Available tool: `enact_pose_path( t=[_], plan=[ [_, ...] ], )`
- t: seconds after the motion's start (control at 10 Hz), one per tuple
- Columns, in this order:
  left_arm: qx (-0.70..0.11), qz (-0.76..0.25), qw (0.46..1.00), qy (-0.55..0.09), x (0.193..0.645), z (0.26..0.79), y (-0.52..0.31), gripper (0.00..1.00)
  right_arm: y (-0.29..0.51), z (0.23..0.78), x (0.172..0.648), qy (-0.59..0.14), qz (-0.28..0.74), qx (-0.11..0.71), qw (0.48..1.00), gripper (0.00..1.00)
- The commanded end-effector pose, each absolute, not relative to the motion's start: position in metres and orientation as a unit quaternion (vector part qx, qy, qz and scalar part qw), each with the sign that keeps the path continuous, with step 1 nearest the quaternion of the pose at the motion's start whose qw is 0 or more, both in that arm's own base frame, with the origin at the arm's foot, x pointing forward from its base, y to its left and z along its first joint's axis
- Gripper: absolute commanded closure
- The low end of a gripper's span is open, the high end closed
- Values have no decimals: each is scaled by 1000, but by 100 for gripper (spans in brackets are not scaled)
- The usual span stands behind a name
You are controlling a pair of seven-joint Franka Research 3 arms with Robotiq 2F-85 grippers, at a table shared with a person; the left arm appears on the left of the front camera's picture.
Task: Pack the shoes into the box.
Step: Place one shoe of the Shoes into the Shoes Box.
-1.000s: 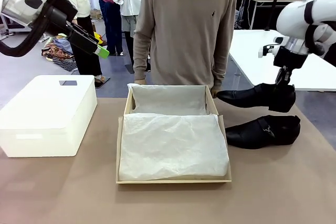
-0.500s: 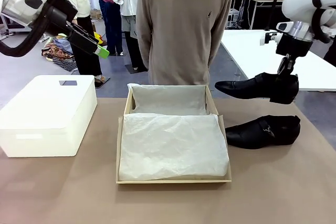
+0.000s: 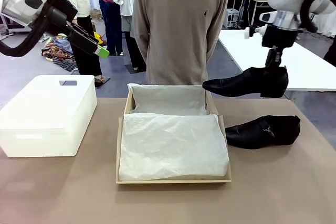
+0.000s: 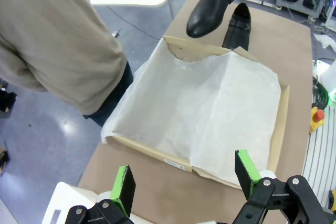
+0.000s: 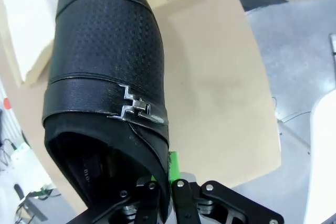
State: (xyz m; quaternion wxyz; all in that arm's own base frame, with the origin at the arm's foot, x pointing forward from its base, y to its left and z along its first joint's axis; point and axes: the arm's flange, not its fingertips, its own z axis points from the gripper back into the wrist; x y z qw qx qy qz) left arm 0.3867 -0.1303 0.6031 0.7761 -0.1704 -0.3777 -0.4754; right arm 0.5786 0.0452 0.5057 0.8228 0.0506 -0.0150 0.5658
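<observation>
Raised shoe drifts toward the box

Since a second ago, we see the right pincer carry its shoe higher and leftward. It is clamped on the heel end, with the toe in the air by the far right corner of the tissue-lined box. The other shoe lies on the surface just right of the box. Our left pincer hangs wide, high at left, above a white bin.
</observation>
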Motion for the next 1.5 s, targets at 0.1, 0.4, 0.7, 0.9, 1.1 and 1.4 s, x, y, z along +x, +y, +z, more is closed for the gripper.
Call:
enact_pose_path(
  t=[0.1,0.4,0.7,0.9,1.1,1.4],
  plan=[
    [-176,-483,768,-382,387,599,-128,0,80,513,576,13,577,31,816,100],
    [-176,-483,768,-382,387,599,-128,0,77,514,573,6,575,31,817,100],
    [-176,-483,768,-382,387,599,-128,0,87,505,571,4,590,44,806,100],
    [-176,-483,768,-382,387,599,-128,0,87,505,571,4,590,44,806,100],
    [-176,-483,768,-382,387,599,-128,0,92,501,571,-6,578,57,814,100],
    [-176,-483,768,-382,387,599,-128,0,129,522,567,-6,549,70,833,100]
  ],
)
